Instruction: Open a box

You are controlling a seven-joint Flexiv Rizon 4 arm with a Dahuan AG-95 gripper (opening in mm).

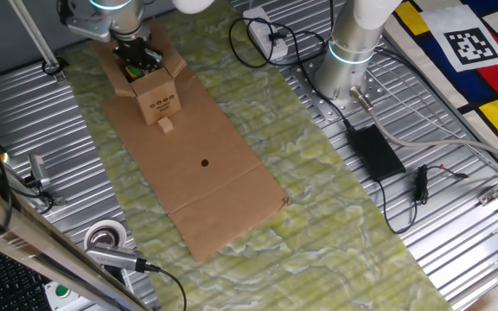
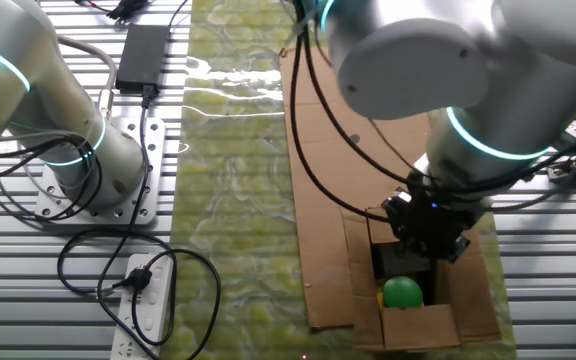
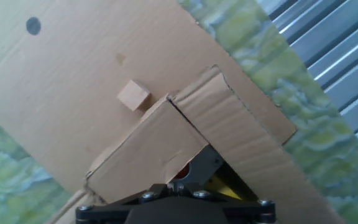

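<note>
The box is a small brown carton with dark printed marks on its front, standing at the far end of a large flat cardboard sheet. Its top flaps are spread open. My gripper reaches down into the open top. In the other fixed view the gripper is at the box opening, just above a green ball inside. The hand view shows the box flaps close up and a dark grey object inside; the jaws' gap is hidden.
A tiny cardboard block lies on the sheet in front of the box, also in the hand view. A second arm's base, a black power adapter, a power strip and cables lie to the right. A tape roll is near left.
</note>
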